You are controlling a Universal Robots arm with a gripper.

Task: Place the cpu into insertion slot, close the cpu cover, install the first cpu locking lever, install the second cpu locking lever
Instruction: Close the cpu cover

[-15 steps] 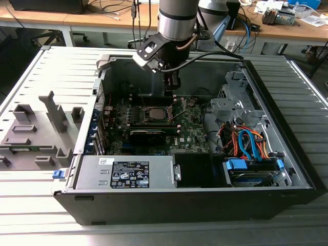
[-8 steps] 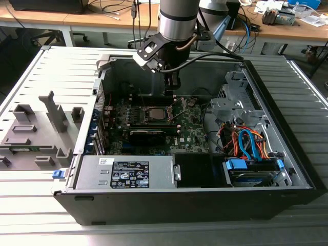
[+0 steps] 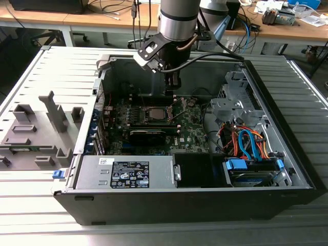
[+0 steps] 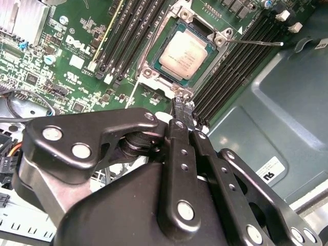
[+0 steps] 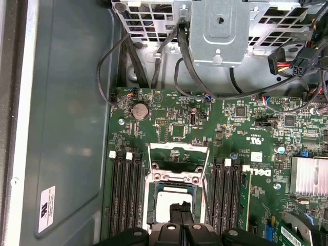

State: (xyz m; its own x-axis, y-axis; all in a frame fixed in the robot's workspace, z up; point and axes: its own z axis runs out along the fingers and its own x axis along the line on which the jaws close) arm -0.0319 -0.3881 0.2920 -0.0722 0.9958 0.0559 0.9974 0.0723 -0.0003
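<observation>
Your gripper (image 3: 174, 91) hangs from the arm in the upper middle of the exterior view, reaching down into the open computer case (image 3: 154, 207). In the second wrist view its fingers (image 4: 178, 114) are drawn together with nothing seen between them. Their tips are close by one edge of the insertion slot (image 4: 149, 72), and you cannot tell whether they touch it. The cpu (image 4: 183, 53) lies flat in that slot, silver top up. In the exterior view you find the slot a little left of and above the frame's centre, on the green motherboard (image 3: 192, 128). The cpu cover (image 5: 178, 148) stands swung up off the chip, with the board showing through its window. One thin locking lever (image 4: 253, 42) sticks out free across the memory slots (image 4: 233, 61).
</observation>
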